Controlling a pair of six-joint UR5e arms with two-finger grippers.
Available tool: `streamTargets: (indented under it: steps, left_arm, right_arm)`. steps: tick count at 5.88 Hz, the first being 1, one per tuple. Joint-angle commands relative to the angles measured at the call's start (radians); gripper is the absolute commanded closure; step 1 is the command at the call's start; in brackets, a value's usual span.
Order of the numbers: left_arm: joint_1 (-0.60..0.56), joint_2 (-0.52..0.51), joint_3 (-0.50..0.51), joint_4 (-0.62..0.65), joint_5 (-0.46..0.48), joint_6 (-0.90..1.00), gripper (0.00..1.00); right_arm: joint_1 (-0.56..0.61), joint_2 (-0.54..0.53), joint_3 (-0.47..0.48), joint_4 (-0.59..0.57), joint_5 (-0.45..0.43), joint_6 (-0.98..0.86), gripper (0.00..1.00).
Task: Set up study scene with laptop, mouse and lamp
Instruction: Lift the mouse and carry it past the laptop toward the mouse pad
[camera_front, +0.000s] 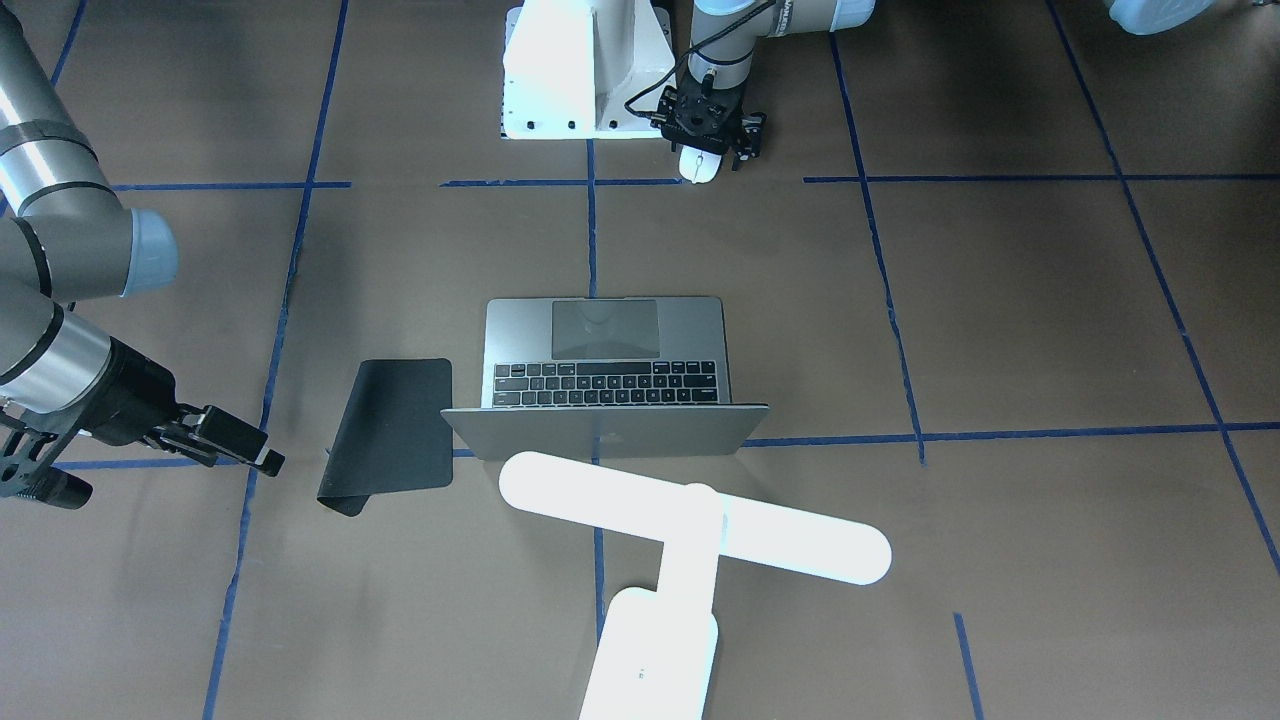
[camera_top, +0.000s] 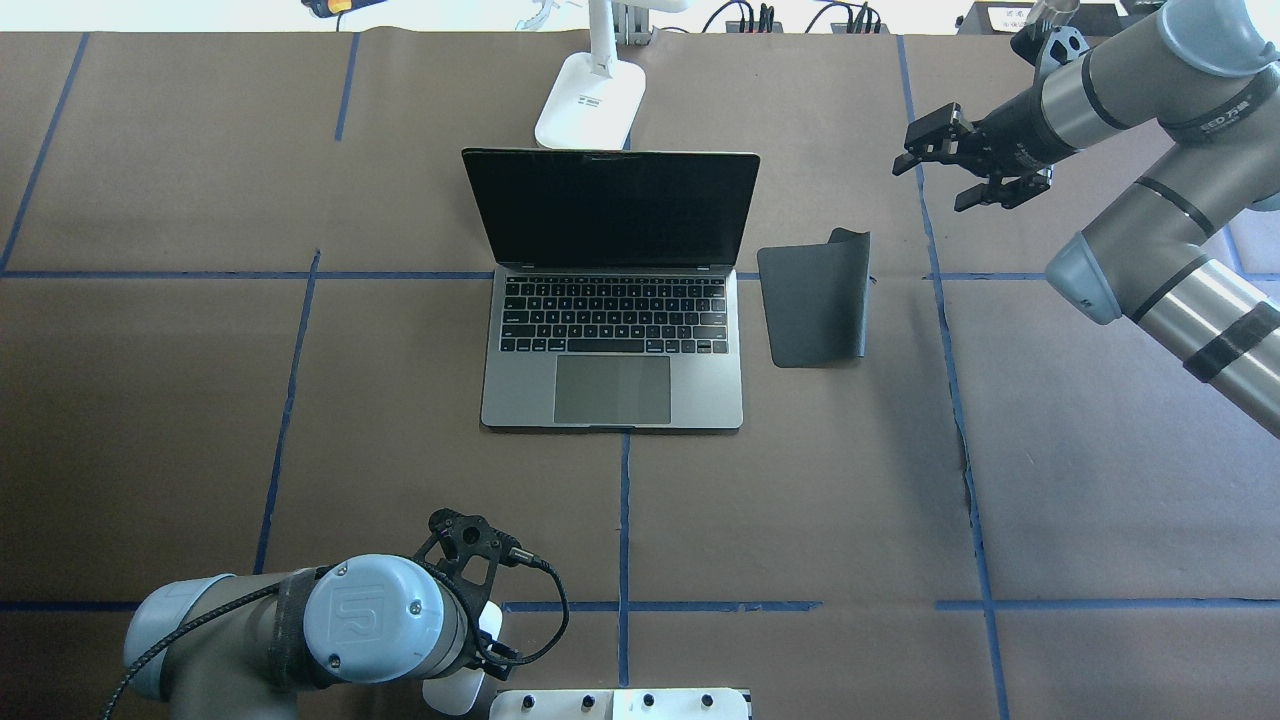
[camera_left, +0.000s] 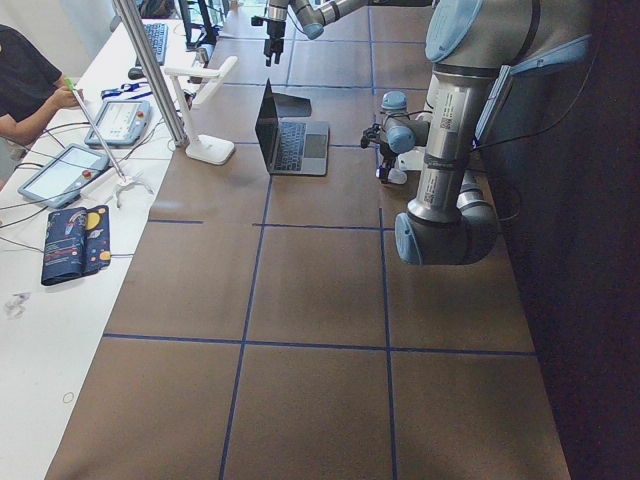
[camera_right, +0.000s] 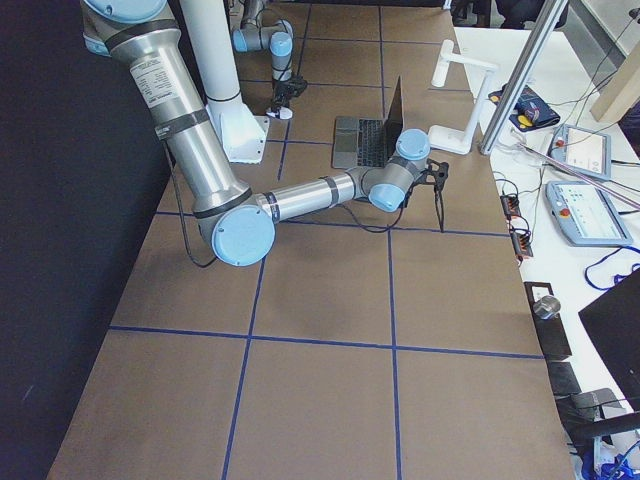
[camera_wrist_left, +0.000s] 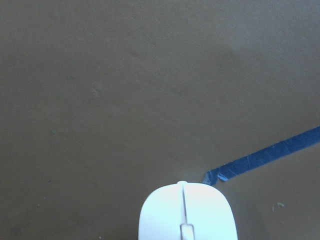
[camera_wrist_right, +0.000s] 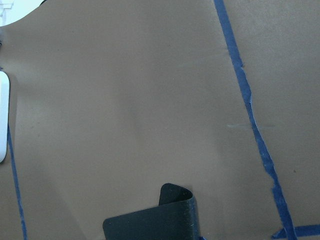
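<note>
Left gripper hung straight down over the mouse, which lay on the table at the robot's edge, just beside the white pedestal. Its fingers seemed to straddle the mouse. They had not yet closed on it: the left wrist view showed only the mouse's nose and bare table.

The right gripper hovered with its jaws apart and empty, beyond the far curled corner of the black mat.

The laptop stood open at the table's middle, screen dark. The lamp stood behind it, its bar head reaching over the lid. The mat lay just beside the laptop on the robot's right.

Of the 3 items, 2 looked placed, so the step in hand was probably fetching the mouse. The next move likely called for a firm pinch across its glossy sides and a clean lift. A carry past the laptop's front edge to the mat would follow. The flat near part would suit it better than the curled corner.
</note>
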Motion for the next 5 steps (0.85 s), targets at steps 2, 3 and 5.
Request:
streamTargets:
  steps: [2, 3, 5]
  left_arm:
    - [-0.016, -0.002, -0.009, 0.010, -0.062, -0.004, 0.76]
    - [-0.051, -0.002, -0.015, 0.030, -0.062, -0.002, 0.84]
    - [-0.147, -0.069, -0.010, 0.067, -0.065, 0.010, 0.87]
  right_arm:
    - [0.000, 0.002, 0.000, 0.000, 0.000, 0.000, 0.00]
    - [0.000, 0.003, 0.000, -0.002, -0.001, 0.000, 0.00]
    - [0.002, 0.006, 0.002, -0.002, 0.000, 0.002, 0.00]
